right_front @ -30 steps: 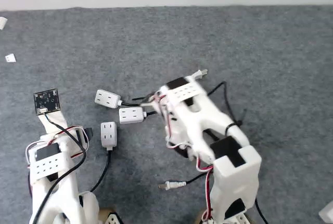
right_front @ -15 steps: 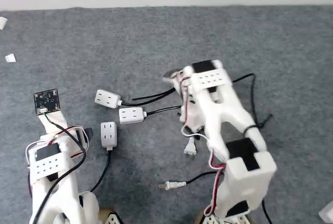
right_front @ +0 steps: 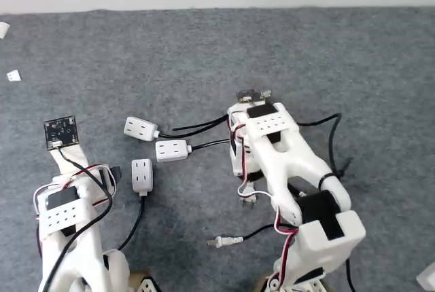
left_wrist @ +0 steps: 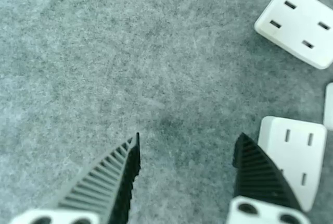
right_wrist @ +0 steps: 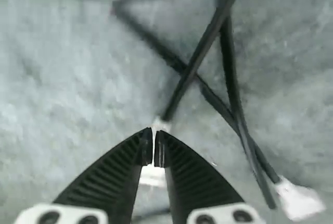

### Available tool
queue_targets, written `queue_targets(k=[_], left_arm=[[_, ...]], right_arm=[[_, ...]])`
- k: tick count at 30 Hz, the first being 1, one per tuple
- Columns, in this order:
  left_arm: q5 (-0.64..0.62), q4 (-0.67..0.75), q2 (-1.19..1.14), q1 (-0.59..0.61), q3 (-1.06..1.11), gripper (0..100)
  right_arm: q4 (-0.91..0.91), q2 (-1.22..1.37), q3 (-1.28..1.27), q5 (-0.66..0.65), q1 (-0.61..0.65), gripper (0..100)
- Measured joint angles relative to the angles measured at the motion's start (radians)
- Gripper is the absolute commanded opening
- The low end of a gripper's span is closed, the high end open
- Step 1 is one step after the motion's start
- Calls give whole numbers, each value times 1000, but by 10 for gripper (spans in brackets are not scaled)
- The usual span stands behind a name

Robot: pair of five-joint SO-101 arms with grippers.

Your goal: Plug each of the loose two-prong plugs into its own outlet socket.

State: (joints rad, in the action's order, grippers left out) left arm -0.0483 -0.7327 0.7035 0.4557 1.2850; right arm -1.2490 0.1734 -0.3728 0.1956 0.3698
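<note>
Three white outlet sockets lie on the grey carpet left of centre: one [right_front: 141, 128], one [right_front: 172, 150] and one [right_front: 141, 174], each on a black cable. A loose white plug [right_front: 225, 241] lies near the front, and another plug [right_front: 249, 196] peeks out beside the right arm [right_front: 272, 129]. My right gripper [right_wrist: 154, 133] is shut just above a white two-prong plug [right_wrist: 153, 175] whose black cable [right_wrist: 195, 67] runs away over the carpet. My left gripper [left_wrist: 188, 140] hangs open above bare carpet, with two sockets [left_wrist: 299, 23] [left_wrist: 291, 153] just beside it.
Black cables [right_front: 204, 126] run from the sockets toward the right arm and cross each other. A further white plug end [right_wrist: 296, 200] lies near the right gripper. Small white scraps [right_front: 13, 75] sit at the far left. The carpet's back half is open.
The right arm's wrist turned and shifted a little, dragging its cable along. A plug beside that arm came into sight. The left arm stayed still.
</note>
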Motion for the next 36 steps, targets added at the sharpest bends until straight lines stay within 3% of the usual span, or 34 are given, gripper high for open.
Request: queue_targets(k=[6,14,25,29,36], left_arm=[[0,0,0,0,0,276],[0,0,0,0,0,276],[0,0,0,0,0,276],[0,0,0,0,0,276],[0,0,0,0,0,276]], right_arm=[[143,0,-92,63,37,57],[144,-40,-98,66,41,76],[252,-413,-387,37,-9,76],[288,-419,-414,17,-60,76],[305,-287,-402,8,-41,76]])
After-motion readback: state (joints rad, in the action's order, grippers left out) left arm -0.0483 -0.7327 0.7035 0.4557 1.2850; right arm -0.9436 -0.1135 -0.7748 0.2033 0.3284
